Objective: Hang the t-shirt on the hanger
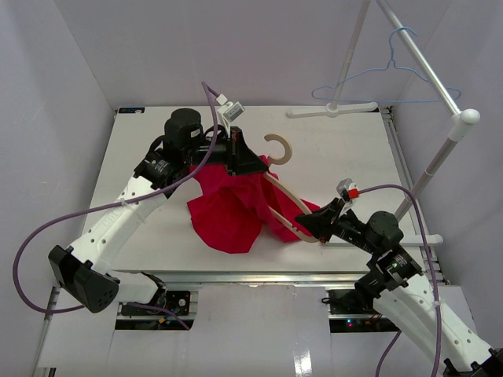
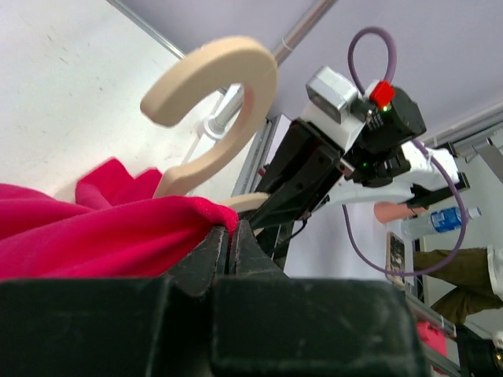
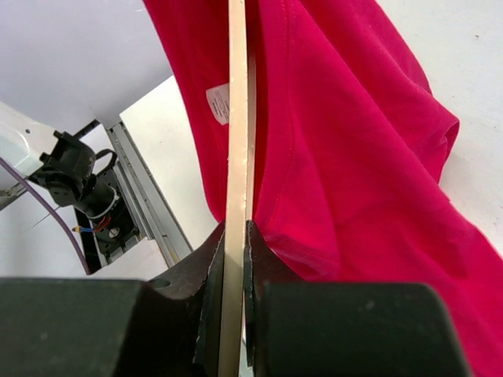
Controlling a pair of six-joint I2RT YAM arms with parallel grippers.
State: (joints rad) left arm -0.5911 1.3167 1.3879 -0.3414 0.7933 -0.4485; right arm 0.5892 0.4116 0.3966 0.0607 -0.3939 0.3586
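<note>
Far left, left arm (image 1: 126, 208) reaches in over the worktop (image 1: 346, 149); its jaws are pressed together on a raised fold of the red t-shirt (image 1: 228, 212), close beside the hanger (image 2: 212, 59) hook. T-shirt hangs bunched from that pinch down to mid-worktop, draped over the hanger's sloping shoulder. Hanger tilted, hook at far end, lower end toward near right. There right arm (image 1: 393, 263): jaws pinching the hanger's thin wooden edge, cloth just beside.

A lab: plain white walls (image 1: 47, 118) box in a white table (image 1: 338, 149)
</note>
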